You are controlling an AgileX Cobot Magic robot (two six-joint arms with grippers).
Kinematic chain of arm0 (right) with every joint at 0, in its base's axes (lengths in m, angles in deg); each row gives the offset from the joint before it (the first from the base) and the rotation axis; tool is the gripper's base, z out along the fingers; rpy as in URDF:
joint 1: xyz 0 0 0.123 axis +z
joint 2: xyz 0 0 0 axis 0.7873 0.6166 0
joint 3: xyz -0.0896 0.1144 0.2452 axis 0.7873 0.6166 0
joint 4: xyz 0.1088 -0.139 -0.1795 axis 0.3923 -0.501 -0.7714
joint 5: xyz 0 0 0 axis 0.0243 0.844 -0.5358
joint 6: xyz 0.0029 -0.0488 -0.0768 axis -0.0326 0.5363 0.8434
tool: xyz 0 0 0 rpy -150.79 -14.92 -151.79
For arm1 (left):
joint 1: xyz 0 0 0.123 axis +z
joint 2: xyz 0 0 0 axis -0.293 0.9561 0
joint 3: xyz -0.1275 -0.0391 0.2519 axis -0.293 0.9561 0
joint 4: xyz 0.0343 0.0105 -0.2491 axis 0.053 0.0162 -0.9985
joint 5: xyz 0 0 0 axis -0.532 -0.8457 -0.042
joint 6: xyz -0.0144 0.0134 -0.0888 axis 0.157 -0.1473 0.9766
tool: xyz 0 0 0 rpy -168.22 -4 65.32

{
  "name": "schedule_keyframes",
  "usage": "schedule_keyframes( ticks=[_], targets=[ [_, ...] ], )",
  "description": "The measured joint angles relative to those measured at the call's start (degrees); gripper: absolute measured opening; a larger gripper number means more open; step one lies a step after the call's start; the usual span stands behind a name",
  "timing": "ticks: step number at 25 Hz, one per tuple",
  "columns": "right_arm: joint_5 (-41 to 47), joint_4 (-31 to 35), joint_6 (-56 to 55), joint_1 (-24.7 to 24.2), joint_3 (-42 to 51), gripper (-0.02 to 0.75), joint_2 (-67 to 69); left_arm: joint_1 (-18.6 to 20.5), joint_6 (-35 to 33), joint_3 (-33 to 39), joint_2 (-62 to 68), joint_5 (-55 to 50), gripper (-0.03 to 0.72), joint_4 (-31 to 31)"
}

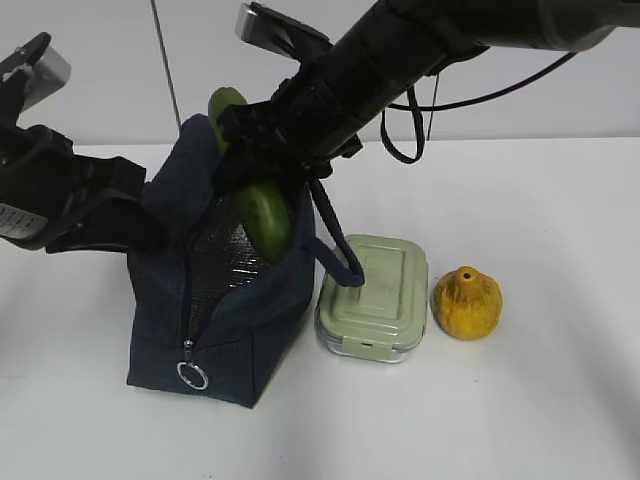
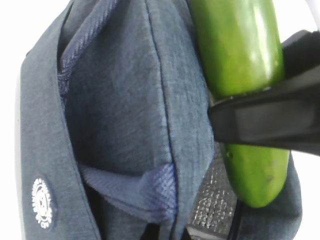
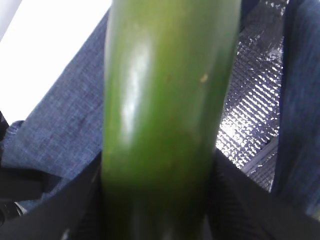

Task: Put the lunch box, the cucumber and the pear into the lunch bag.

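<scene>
The navy lunch bag (image 1: 235,325) stands at the left centre with its zipper open and its silver lining (image 1: 215,255) showing. My right gripper (image 1: 262,160) is shut on the dark green cucumber (image 1: 266,222) and holds it tilted, lower end in the bag's opening. In the right wrist view the cucumber (image 3: 167,110) fills the space between the black fingers (image 3: 242,200). My left gripper (image 1: 138,222) holds the bag's left side pulled outward; in the left wrist view the bag fabric (image 2: 120,110) hides its jaws. The sage-lidded lunch box (image 1: 375,295) and the yellow pear (image 1: 467,302) sit to the right of the bag.
The bag's loop handle (image 1: 340,255) hangs over the lunch box's left edge. The silver ring pull (image 1: 192,375) hangs at the bag's front end. The white table (image 1: 520,200) extends to the right and front.
</scene>
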Motion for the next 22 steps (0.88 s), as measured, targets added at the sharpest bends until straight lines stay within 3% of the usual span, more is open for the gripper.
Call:
schedule_keyframes(
  ticks=[9, 16, 22],
  targets=[
    [0.39, 2.11, -0.32, 0.00, 0.00, 0.497, 0.00, 0.00, 0.00, 0.00, 0.00, 0.12, 0.003, -0.54],
    [0.39, 3.59, -0.32, 0.00, 0.00, 0.520, -1.45, 0.00, 0.00, 0.00, 0.00, 0.14, 0.003, -0.56],
    [0.61, -2.04, -1.54, 0.00, -0.23, 0.521, -5.84, 0.00, 0.00, 0.00, 0.00, 0.09, 0.003, -0.56]
  ],
)
